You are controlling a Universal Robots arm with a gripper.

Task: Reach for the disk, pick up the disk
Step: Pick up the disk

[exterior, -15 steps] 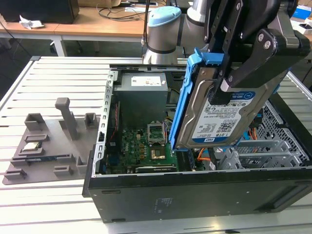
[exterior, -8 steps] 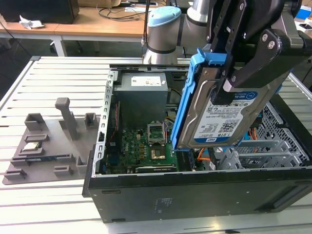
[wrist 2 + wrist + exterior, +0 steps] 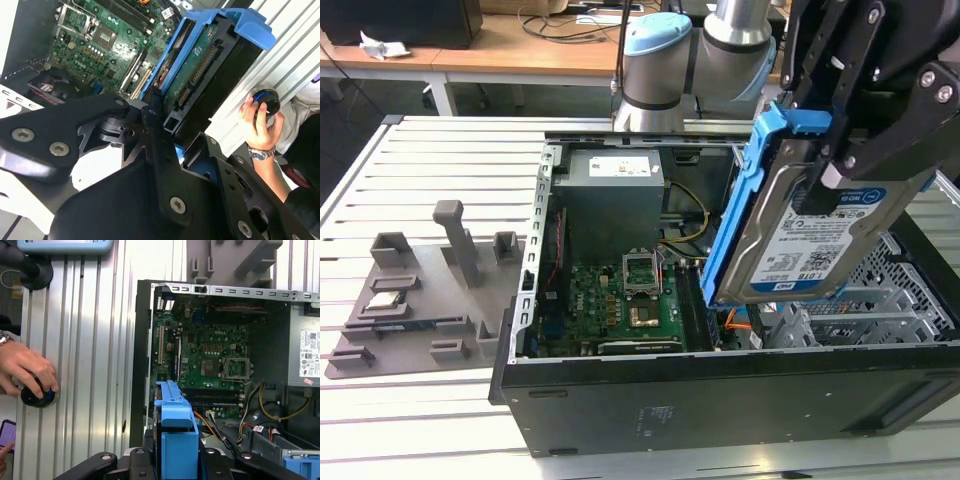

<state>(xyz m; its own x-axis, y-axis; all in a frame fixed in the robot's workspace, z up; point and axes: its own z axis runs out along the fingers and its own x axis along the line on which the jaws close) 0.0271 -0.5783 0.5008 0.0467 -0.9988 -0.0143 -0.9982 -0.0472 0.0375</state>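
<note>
Slatted metal counter carries an open computer case, motherboard exposed. Gripper is clamped on the disk, grasping its upper end; disk hangs tilted, lifted above the case's drive bay, blue bracket along its edges. Grey fixture tray sits beside the case. A person's hand rests on a knob in the first wrist view.

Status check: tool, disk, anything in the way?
Tool shut on disk. Disk lifted, tilted above the open case. Hand on a knob beside the case, not in the way.
</note>
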